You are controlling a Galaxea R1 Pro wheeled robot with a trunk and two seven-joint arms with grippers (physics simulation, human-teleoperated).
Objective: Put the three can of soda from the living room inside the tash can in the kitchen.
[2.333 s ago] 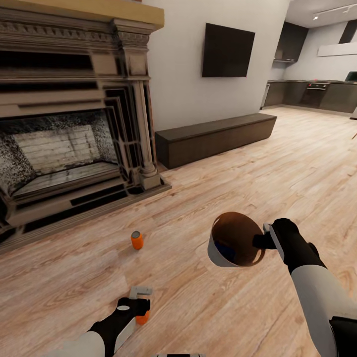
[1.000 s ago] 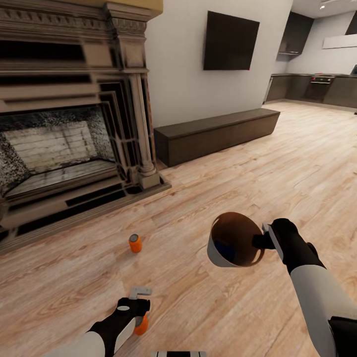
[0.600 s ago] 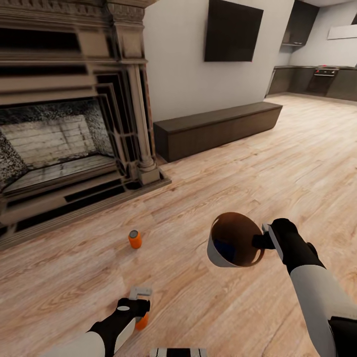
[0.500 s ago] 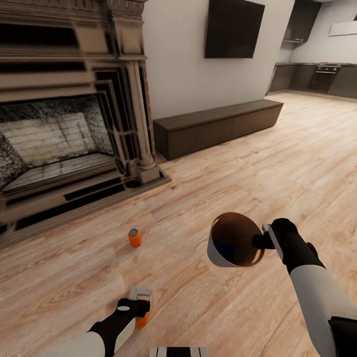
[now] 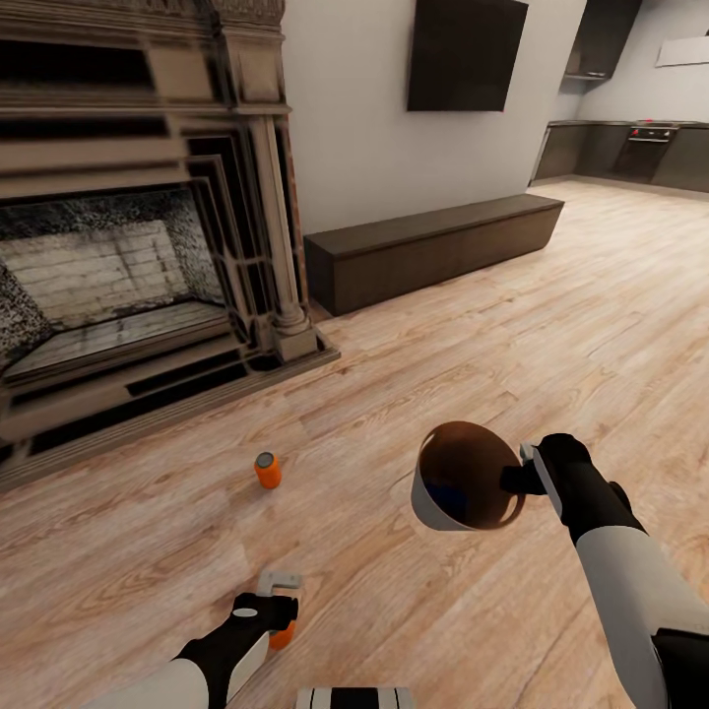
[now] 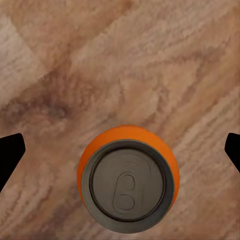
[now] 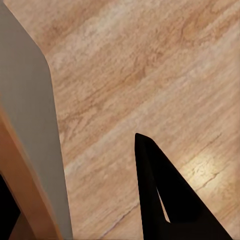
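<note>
Now the left tool (image 6: pixel 120 150) hangs wide open over one orange can (image 6: pixel 128 179) standing on the wood floor (image 5: pixel 551 325), not touching it. Another can (image 5: pixel 267 470) stands nearby (closer to the fireplace (image 5: pixel 138 226)). The right tool (image 5: pixel 522 478) grips the bin's (image 5: pixel 433 502) rim, bin tipped sideways.

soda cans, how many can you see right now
2. One soda can stands on the floor in front of the fireplace; another sits under the left pincer. A third may be hidden inside the bin.
</note>
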